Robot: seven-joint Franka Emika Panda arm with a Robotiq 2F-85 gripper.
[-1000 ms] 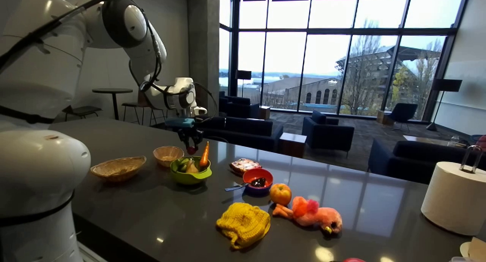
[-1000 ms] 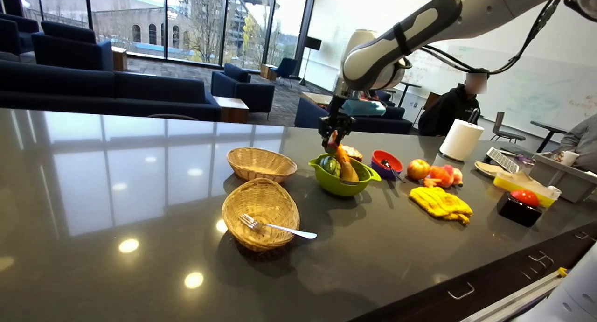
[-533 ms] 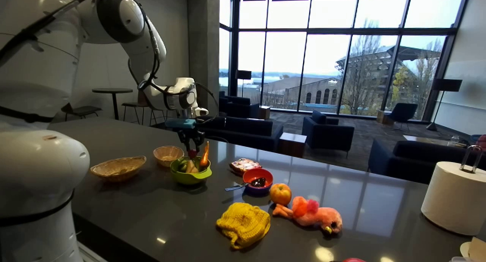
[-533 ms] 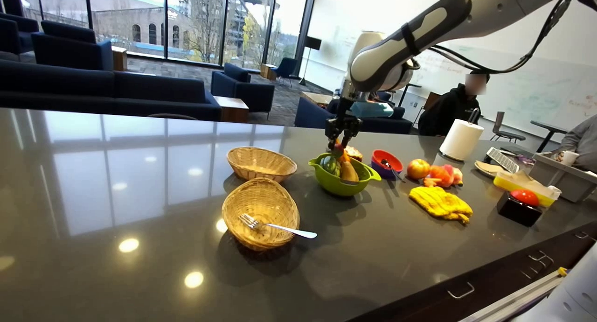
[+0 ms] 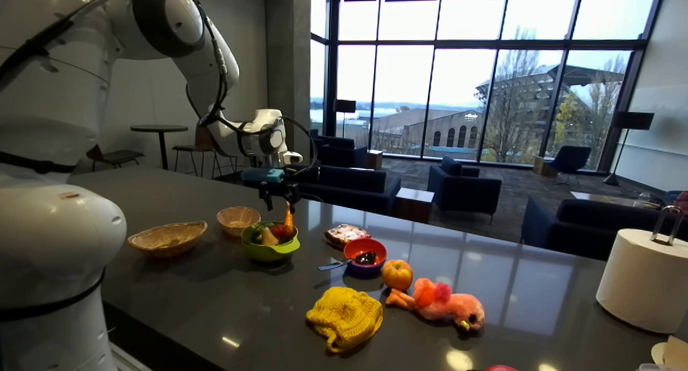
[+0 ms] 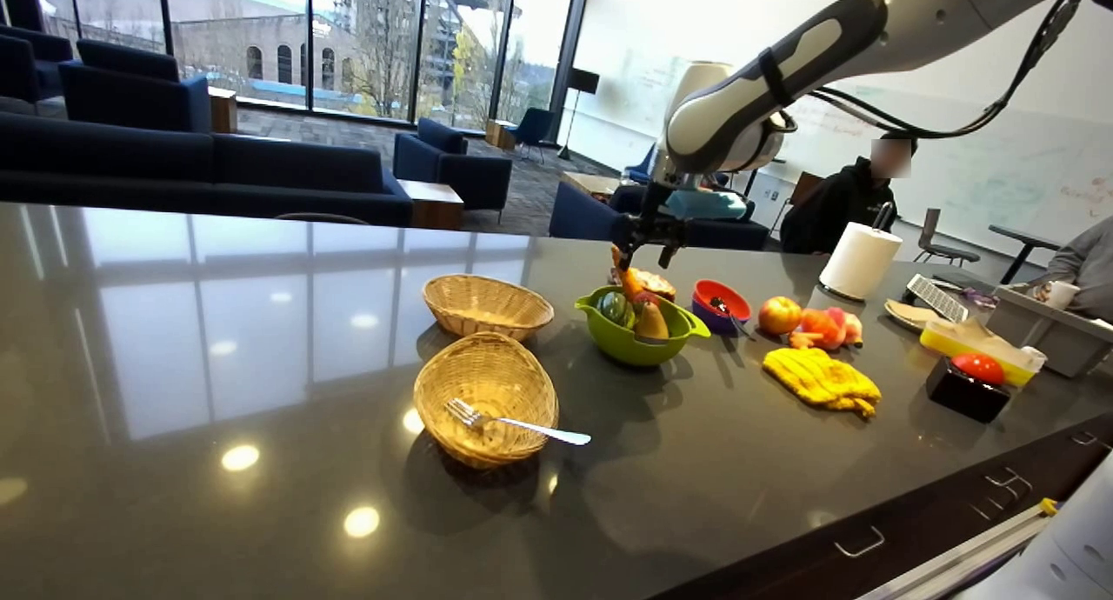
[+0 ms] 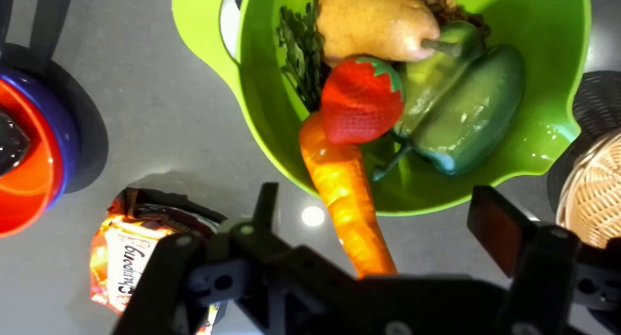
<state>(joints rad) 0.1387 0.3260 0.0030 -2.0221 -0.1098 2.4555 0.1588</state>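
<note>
Downturned hand, jaws wide apart, above green bowl

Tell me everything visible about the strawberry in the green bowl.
The strawberry is bright red with a finely dimpled skin, perhaps moulded plastic, and a green cap. It lies on its side in the green bowl, cap toward the upper right of the wrist view. It partly covers the carrot, beside the pear; what touches it underneath is hidden. The open jaws are clear of it.
</note>
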